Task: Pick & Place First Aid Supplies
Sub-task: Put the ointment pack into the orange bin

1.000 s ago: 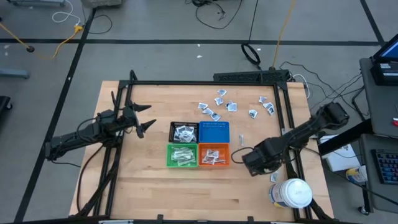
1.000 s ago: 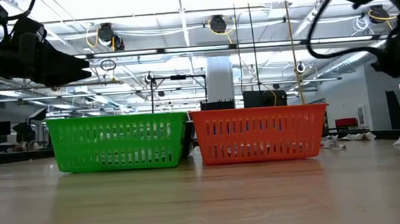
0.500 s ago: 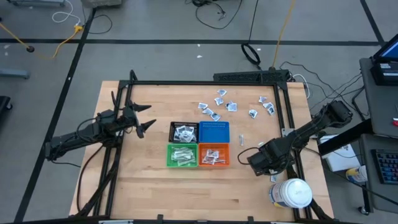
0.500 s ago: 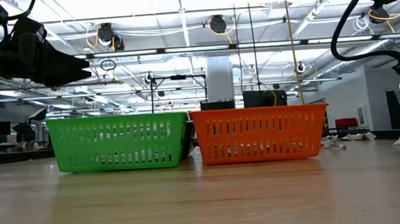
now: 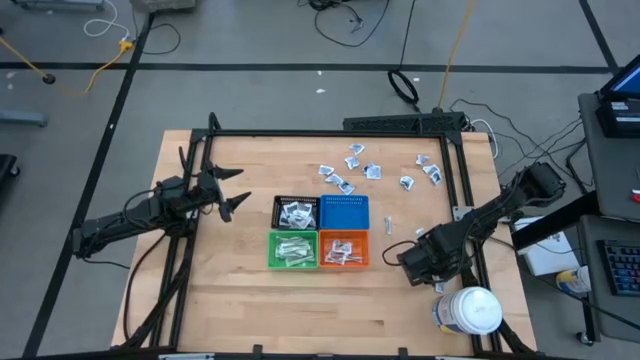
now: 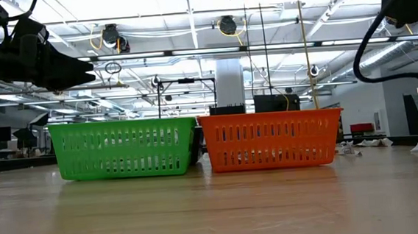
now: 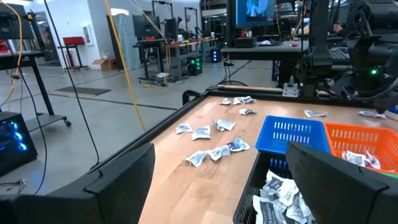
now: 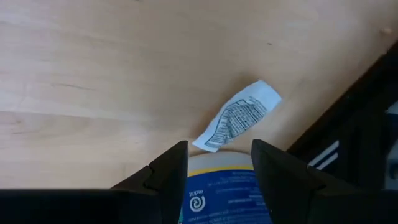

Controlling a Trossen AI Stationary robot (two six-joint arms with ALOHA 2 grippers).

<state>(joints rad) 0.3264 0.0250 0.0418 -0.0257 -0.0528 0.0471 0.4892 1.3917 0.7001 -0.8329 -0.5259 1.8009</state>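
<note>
Beyond right hand, packet

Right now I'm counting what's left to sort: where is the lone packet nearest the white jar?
In the high view, the lone packet lies on the table's right side, beside the white jar, just below the right claw.

Green bin, orange bin

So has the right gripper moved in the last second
Yes. In the high view the right gripper has drawn back from the orange bin toward the white jar at the table's near right corner.
</note>
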